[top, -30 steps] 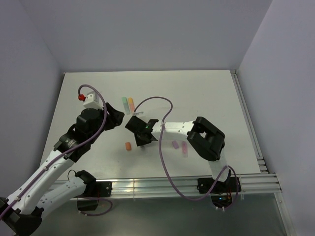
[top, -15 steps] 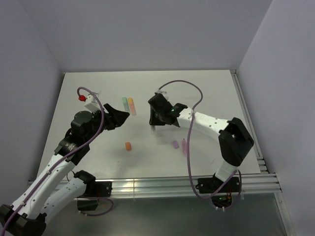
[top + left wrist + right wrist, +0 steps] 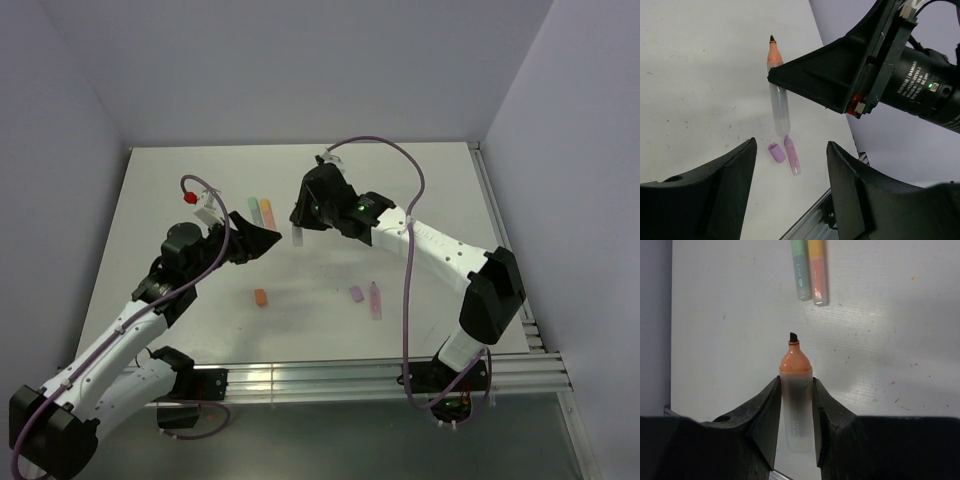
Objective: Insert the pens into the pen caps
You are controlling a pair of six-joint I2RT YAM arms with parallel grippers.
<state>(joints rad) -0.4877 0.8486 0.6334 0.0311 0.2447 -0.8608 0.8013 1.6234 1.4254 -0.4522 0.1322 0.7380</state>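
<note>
Table (image 3: 440,200): white and flat. The orange cap (image 3: 260,297) lies loose on it and is the reference for every place below.
Right gripper (image 3: 796,382): raised off the table, beyond the orange cap and slightly right of it. Fingers are clamped on the orange pen (image 3: 796,365) at mid-barrel.
Left gripper (image 3: 791,146): beyond the orange cap, nearer to it than the right gripper. Fingers are spread with nothing between them, facing the held pen.
Orange pen: held in the air beyond the orange cap. Shoulder and bare dark tip stick out past the fingertips, so it is uncapped.
Pen handling: probably light, rigid plastic. The barrel is smooth and round, so it will likely slide back in the grip under an axial push. Hold at mid-barrel or further back and keep the shoulder free.
Green pen (image 3: 800,270) and second orange pen (image 3: 817,275): side by side, well beyond the orange cap. Both look capped.
Pink-purple pen (image 3: 792,156): lies flat, well right of the orange cap.
Purple cap (image 3: 776,152): just beside that pen, on the side toward the orange cap.
Cap handling: tiny and light, so it will likely skid. Pinch the side walls with the mouth outward. I cannot tell which end is the open one.
</note>
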